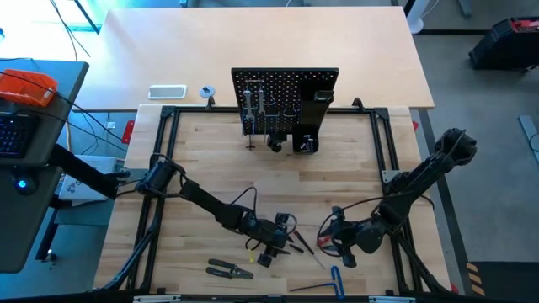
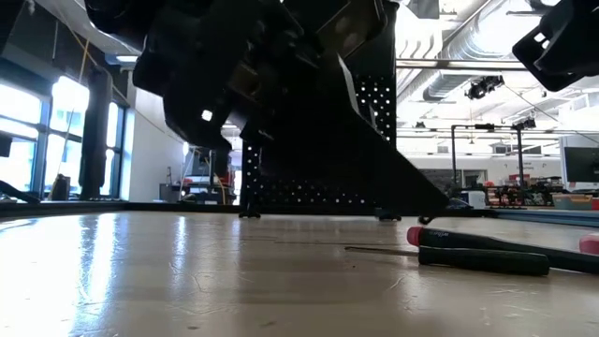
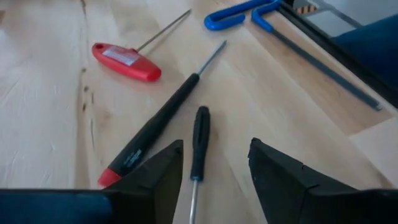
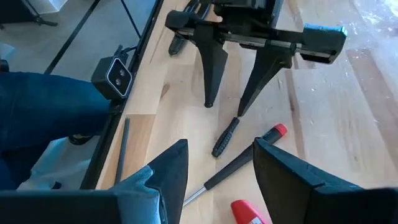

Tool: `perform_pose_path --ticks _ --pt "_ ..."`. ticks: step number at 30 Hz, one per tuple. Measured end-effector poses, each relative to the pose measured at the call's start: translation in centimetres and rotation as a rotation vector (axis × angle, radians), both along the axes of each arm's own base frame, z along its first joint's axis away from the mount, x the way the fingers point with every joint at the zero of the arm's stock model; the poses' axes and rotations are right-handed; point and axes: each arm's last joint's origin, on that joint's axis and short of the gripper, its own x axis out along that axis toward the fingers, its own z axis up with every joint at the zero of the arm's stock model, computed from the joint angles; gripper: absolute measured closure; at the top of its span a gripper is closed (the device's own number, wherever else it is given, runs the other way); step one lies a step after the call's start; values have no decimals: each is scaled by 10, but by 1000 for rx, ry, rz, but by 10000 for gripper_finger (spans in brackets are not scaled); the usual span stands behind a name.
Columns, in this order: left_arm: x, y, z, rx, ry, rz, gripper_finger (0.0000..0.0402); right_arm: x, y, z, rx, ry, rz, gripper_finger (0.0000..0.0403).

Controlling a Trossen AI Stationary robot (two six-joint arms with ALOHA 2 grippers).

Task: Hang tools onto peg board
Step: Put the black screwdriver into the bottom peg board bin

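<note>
The peg board [image 1: 285,101] stands upright at the table's far middle, with some tools hanging on it. My left gripper [image 3: 216,146] is open and low over the near middle of the table. Its fingers stand on either side of a small black screwdriver [image 3: 199,143] that lies flat on the wood. Beside it lie a longer black screwdriver with a red end [image 3: 161,130] and a red T-handled tool [image 3: 124,61]. My right gripper [image 4: 221,146] hovers open just to the right of them, holding nothing. It faces my left gripper [image 4: 224,106].
Black-handled pliers [image 1: 229,269] lie near the table's front edge at the left. One blue-handled hex key lies at the front right. A black frame rail [image 1: 168,143] borders the wooden top. A person in blue trousers [image 4: 43,118] sits at the near edge.
</note>
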Motion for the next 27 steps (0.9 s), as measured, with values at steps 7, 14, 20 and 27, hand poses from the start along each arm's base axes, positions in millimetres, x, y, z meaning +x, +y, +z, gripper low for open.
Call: perform_pose_path --ticks 7,14,20,27 --pt "1 3 -7 9 11 4 236 1 -2 0 -31 -23 -34 229" --pt "3 3 -23 11 17 32 236 1 -2 1 -35 -36 -49 229" --pt "5 4 -22 25 -8 57 245 2 -3 1 -48 -52 -75 229" --pt "5 6 -23 26 2 39 308 3 -3 2 -53 -69 -97 229"
